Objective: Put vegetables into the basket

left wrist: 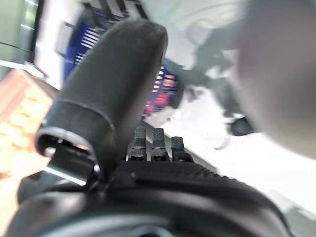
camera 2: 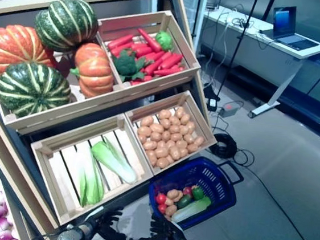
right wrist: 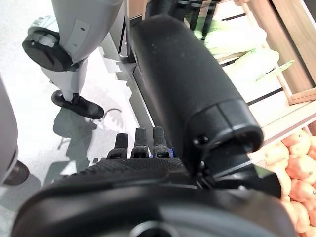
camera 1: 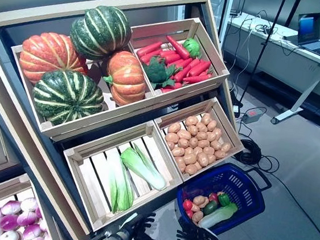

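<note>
- We take the blue basket [camera 1: 243, 189] as our landmark; it sits on the floor at the foot of the slanted wooden display, low enough for us to drop produce into without lifting it.
- Far to the left of the basket, purple onions [camera 1: 6, 218] fill a low crate, and up and left of it striped pumpkins [camera 1: 68, 96] lie in the top crate, kept from rolling by its raised front lip.
- Just left of the basket, the cabbages [camera 1: 134, 172] lie lengthwise on the slats of the lower crate, the nearest stock within our reach.
- Directly above the basket, the potatoes [camera 1: 198, 144] are heaped in the crate beside the cabbages; higher up, red peppers [camera 1: 180, 59] and a broccoli head [camera 1: 158, 72] share the top right crate.
- Inside the basket, against its near left wall, we already have a small pile [camera 1: 205, 208]: what look like potatoes, red and green pieces and one pale green long vegetable, so we judge the task partly done.
- Our left hand [left wrist: 155, 148] hangs low, down and left of the basket; its fingers are straight with the thumb raised, holding nothing.
- Our right hand [right wrist: 140, 145] hangs just below the basket's near edge, likewise relaxed and empty, so we judge both ready for a fresh reach toward the crates.
</note>
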